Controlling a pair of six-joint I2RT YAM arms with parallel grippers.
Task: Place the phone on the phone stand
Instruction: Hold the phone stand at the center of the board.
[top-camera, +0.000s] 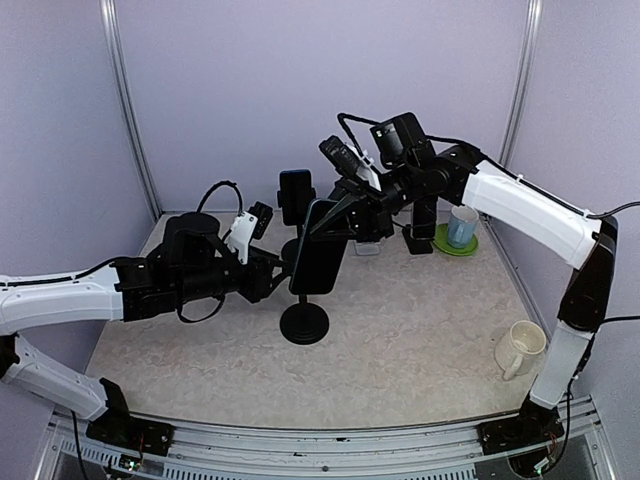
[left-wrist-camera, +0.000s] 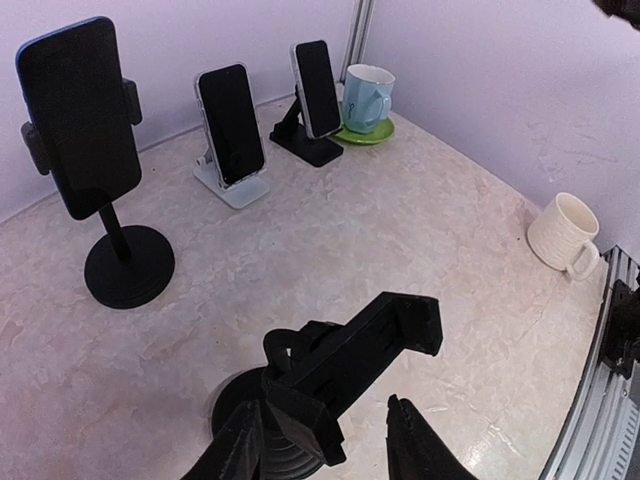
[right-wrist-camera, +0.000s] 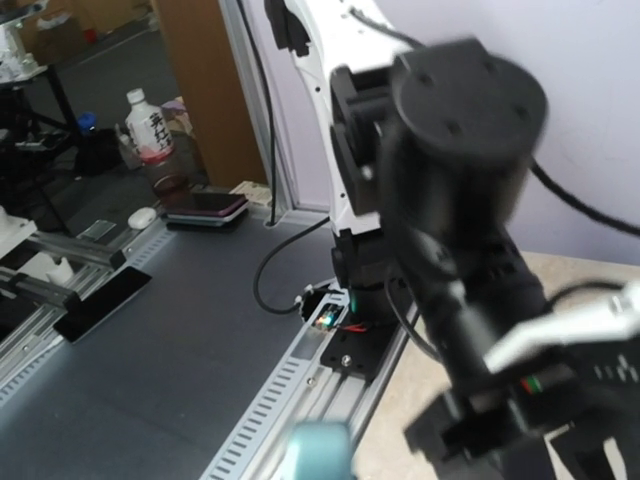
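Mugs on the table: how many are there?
2. A blue mug on a green saucer at the back right; a cream mug at the front right. None seems hidden.

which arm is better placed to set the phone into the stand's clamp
Right. The right gripper is shut on the phone, hanging over the empty stand. The left gripper only straddles the stand's clamp, fingers apart, with no phone.
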